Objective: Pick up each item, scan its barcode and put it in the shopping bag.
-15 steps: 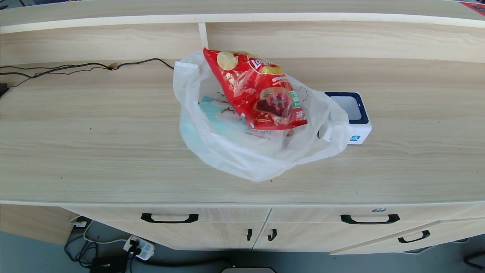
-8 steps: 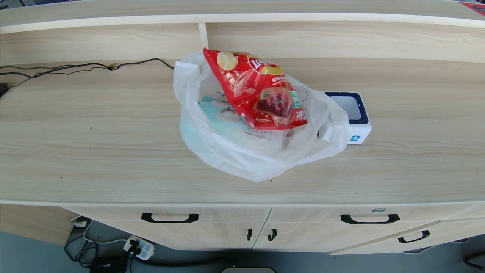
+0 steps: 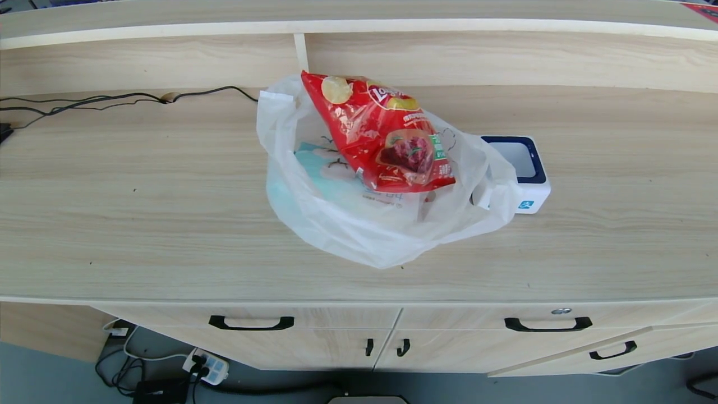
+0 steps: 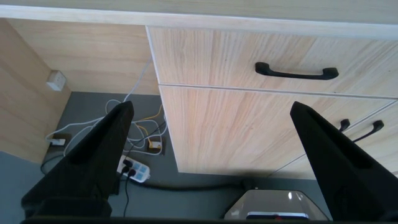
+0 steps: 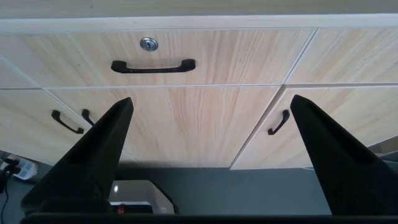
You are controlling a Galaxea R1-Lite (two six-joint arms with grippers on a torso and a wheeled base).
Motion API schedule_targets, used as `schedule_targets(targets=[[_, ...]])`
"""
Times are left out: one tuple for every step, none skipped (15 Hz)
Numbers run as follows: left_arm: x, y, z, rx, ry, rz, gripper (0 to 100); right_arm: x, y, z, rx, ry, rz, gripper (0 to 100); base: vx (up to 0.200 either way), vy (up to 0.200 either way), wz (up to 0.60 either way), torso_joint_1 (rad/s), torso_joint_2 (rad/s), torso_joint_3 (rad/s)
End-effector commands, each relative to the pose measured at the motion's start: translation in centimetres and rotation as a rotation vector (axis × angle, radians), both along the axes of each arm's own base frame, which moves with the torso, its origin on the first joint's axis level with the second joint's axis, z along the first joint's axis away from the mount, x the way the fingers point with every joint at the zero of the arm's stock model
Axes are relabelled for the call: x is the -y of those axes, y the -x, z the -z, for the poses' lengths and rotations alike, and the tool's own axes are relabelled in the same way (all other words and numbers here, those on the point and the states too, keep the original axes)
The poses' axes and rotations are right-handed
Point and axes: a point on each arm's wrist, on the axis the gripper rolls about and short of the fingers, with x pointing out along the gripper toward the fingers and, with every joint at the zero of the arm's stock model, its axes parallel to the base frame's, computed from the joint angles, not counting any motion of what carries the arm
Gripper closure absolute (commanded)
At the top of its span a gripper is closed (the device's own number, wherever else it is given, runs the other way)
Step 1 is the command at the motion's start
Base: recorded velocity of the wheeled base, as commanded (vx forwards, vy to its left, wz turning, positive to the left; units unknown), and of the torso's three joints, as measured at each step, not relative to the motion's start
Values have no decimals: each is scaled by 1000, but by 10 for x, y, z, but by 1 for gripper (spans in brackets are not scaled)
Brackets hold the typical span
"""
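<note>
A white plastic shopping bag [image 3: 370, 224] lies open in the middle of the wooden counter. A red chip bag [image 3: 381, 134] rests in its mouth, on top of a pale blue and white packet [image 3: 325, 174] inside. The white scanner [image 3: 524, 168] with a dark blue rim stands right beside the bag, partly covered by it. My left gripper [image 4: 211, 118] hangs open below the counter, facing the left drawer fronts. Before the right drawers, my right gripper [image 5: 211, 115] is also open. Nothing sits between either pair of fingers.
Black cables [image 3: 112, 101] run along the counter's back left. A raised wooden ledge [image 3: 359, 28] borders the back. Drawers with black handles [image 3: 251, 322] line the front; a door at lower right [image 3: 611, 350] stands ajar. A power strip [image 3: 207, 365] and cables lie on the floor.
</note>
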Motion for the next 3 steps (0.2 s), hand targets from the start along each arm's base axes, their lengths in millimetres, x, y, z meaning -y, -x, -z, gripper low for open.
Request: schedule_targets(targets=[[0,0,0,1,0,0,0,0,0,0,-3,1,-1,0,0,0,0,0,0,0],[0,0,0,1,0,0,0,0,0,0,-2,1,1,0,0,0,0,0,0,0],[0,0,0,1,0,0,0,0,0,0,-2,1,1,0,0,0,0,0,0,0]])
